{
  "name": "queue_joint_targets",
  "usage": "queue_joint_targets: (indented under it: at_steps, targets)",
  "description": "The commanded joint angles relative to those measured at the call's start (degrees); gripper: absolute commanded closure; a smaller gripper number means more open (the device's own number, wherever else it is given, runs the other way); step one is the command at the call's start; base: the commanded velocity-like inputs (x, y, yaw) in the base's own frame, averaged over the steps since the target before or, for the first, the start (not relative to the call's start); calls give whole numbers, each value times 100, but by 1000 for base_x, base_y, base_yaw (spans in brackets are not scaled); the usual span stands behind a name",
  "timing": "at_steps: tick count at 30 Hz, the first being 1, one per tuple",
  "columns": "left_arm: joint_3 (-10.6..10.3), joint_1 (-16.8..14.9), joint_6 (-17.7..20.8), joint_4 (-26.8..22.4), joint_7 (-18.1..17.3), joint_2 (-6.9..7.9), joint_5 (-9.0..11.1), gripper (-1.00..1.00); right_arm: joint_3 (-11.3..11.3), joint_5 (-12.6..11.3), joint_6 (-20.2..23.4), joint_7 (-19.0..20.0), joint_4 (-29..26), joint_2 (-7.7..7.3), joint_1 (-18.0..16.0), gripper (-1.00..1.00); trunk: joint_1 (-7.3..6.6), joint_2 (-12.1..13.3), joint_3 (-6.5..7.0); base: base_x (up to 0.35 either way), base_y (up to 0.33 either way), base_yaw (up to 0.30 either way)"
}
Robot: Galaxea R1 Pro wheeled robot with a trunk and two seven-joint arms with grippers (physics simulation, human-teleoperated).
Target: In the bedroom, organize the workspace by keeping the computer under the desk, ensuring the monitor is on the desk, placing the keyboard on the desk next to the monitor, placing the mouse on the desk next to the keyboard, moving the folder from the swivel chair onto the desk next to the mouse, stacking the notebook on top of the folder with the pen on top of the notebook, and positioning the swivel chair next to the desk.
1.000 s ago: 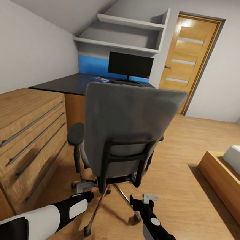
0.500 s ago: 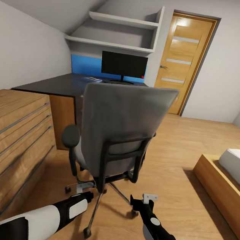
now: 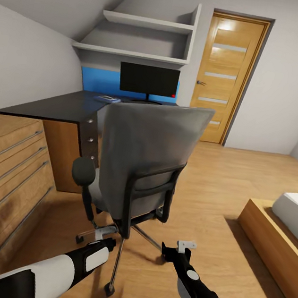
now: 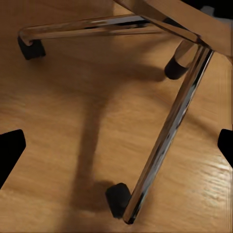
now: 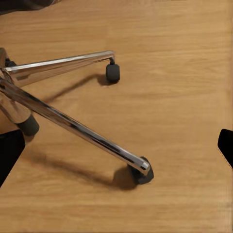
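Seemingly most of the arranging is already behind the robot, and the swivel chair (image 3: 142,162) is the item in hand. Taking the desk (image 3: 64,105) as the landmark and reading leftward to rightward: a light-wood drawer chest (image 3: 6,180) stands against its near left end; on its black top, toward the far wall, a small blue-edged stack (image 3: 107,98) lies just left of the monitor (image 3: 149,80), and it looks like the folder with something on it, though it is too small to be sure. The keyboard, mouse and pen cannot be made out. The monitor stands upright at the back of the desk. The chair stands in front of the desk's drawer unit, its grey back toward the camera, near the desk but not tucked in, so that step seems unfinished. Below the chair, the left gripper (image 3: 111,243) and right gripper (image 3: 168,252) hang low by the chrome star base (image 4: 165,131). In each wrist view dark fingertips (image 5: 9,150) sit at the far edges of the picture, so both pincers stand apart and hold nothing
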Motion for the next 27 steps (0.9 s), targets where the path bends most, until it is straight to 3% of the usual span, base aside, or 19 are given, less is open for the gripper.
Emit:
queue_joint_targets:
  at_steps: [1, 13, 21, 27]
  targets:
    - [-31, -9, -20, -12, 15, 1, -48, -100, 50, -51, -24, -24, 5, -1, -5, -100, 2, -2, -4, 316, -61, 0]
    - [-31, -11, -20, -12, 17, 1, -48, -100, 53, -46, -31, -32, 5, 6, -5, -100, 2, -2, -4, 324, -16, 0]
    - [-31, -11, -14, -12, 13, 6, -48, -100, 53, -43, -32, -32, 5, 6, -5, -100, 2, -2, -4, 315, -151, 0]
    - [-31, -11, -12, -12, 19, 9, -48, -100, 59, -42, -159, -32, 5, 14, -5, -100, 2, -2, -4, 87, -50, 0]
